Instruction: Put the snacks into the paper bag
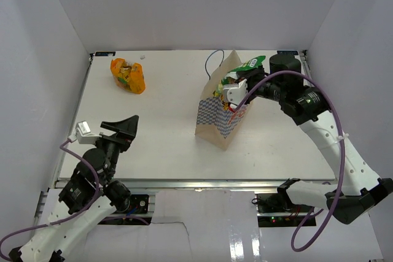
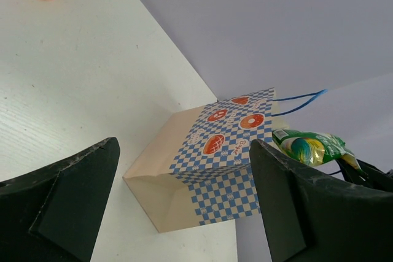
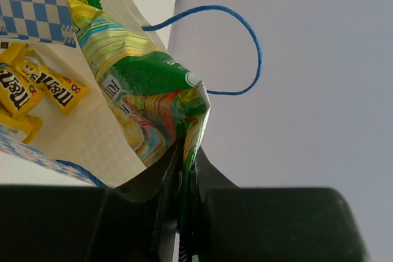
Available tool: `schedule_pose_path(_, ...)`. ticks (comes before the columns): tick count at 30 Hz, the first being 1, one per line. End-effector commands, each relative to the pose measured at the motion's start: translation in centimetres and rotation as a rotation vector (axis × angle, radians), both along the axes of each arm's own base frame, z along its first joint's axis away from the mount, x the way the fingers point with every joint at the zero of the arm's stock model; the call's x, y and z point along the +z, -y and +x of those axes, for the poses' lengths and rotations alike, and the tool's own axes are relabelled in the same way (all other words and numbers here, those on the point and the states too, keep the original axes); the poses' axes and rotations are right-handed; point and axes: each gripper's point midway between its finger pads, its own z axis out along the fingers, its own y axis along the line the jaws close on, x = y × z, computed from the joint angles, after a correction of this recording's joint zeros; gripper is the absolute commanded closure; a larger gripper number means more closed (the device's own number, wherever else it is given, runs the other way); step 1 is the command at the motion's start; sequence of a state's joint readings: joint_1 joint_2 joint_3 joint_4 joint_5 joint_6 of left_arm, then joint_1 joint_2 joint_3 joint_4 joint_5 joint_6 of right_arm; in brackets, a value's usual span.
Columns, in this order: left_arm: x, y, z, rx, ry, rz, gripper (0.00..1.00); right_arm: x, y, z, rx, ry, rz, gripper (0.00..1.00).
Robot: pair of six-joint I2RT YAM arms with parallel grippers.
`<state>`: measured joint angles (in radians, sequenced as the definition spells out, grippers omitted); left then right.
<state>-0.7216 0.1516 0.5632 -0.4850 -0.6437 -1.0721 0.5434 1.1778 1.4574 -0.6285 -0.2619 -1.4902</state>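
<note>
Crinkly green snack packet (image 3: 147, 84), pinched by right gripper (image 3: 183, 176) at mouth of tan checkered paper bag (image 1: 212, 121) (seemingly half-in): lower past rim before releasing.

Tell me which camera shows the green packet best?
Right wrist view: the green packet is close, pinched in the right fingers. Top view shows it tiny above the paper bag; left wrist view, small behind it.
</note>
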Motion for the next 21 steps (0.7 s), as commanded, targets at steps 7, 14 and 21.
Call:
schedule_pose_path(7, 0.9, 1.3, 2.4, 0.038, -0.117, 0.101, 0.02, 2.6, 0.2, 0.9, -0.013, 0.087, -0.014, 0.50)
schedule_pose_path(14, 2.9, 3.3, 6.5, 0.102, -0.229, 0.245, 0.02, 6.6, -0.6, 0.0, -0.014, 0.034, 0.166, 0.38)
schedule_pose_path(21, 2.1, 1.8, 16.0, 0.046, -0.407, 0.207, 0.02, 8.9, -0.7, -1.7, -0.071, -0.144, 0.448, 0.12)
